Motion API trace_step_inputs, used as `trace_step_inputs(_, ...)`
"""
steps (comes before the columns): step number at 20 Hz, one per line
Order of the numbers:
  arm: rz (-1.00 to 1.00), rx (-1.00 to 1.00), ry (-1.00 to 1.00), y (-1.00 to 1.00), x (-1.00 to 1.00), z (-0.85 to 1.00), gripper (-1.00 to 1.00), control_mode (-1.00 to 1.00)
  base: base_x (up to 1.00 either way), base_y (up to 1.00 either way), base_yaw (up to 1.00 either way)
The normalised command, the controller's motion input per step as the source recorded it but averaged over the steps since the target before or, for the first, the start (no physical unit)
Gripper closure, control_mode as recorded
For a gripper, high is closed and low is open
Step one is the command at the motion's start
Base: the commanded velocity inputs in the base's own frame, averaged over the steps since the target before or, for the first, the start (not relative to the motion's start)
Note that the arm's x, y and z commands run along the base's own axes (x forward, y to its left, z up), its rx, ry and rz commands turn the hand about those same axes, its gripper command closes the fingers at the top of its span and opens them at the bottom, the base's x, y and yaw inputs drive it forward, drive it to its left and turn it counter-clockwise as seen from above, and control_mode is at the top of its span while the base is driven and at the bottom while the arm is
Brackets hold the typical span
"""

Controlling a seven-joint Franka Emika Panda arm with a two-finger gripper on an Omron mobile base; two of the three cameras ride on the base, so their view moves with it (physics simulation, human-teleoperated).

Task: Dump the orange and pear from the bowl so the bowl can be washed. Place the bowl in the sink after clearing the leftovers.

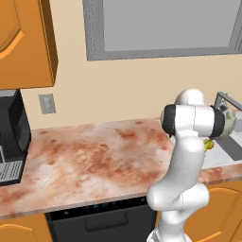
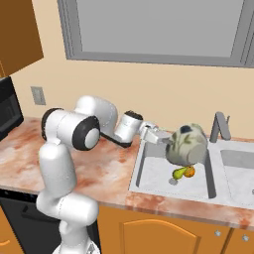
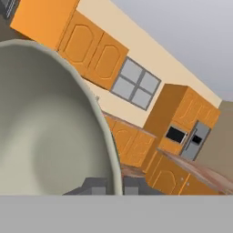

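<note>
Fruit lay at the bottom of the sink (image 2: 149, 168), in its left basin. We saw the pear (image 2: 179, 173) and the orange (image 2: 189, 171) there, side by side and touching, close to the round drain. In the left base view we could only catch a small yellow-green and orange bit (image 1: 208, 144) past the arm, and it was likely the same fruit.

We held the bowl (image 2: 186, 144) up in the air over that basin, just above the fruit. It was tipped right over on its side, so its grey-green outside faced the right base camera. The bowl had nothing in it. In the hand view we saw its smooth off-white inside and its pale rim (image 3: 102, 132) running down between the two dark finger tips.

The jaws (image 2: 167, 141) were closed on the rim, one tip inside the bowl and one outside. The gap between them was as thin as the bowl's wall.

Our arm reached from the left across the counter (image 2: 106, 163) to the sink. The grey faucet (image 2: 220, 126) stood behind the bowl, between the two basins. The right basin (image 2: 238, 166) was beside it.
</note>
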Motion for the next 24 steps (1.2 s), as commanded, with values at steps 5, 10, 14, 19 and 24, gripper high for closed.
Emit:
trace_step_inputs(5, -0.01, 0.2, -0.41, 0.29, -0.7, 0.37, 1.0, -1.0, 0.0, 0.0, 0.0)
trace_step_inputs(10, 0.0, 0.27, -0.5, 0.77, -0.74, 0.4, 1.0, -1.0, 0.0, 0.0, 0.0)
trace_step_inputs(14, 0.0, 0.25, -0.44, 0.95, -0.52, 0.53, 1.0, -1.0, 0.0, 0.0, 0.0)
trace_step_inputs(19, 0.0, 0.29, -0.4, 1.0, -0.45, 0.55, 1.0, -1.0, 0.0, 0.0, 0.0)
trace_step_inputs(24, 0.16, 0.4, -0.36, 0.77, -0.73, 0.16, 1.0, -1.0, 0.0, 0.0, 0.0)
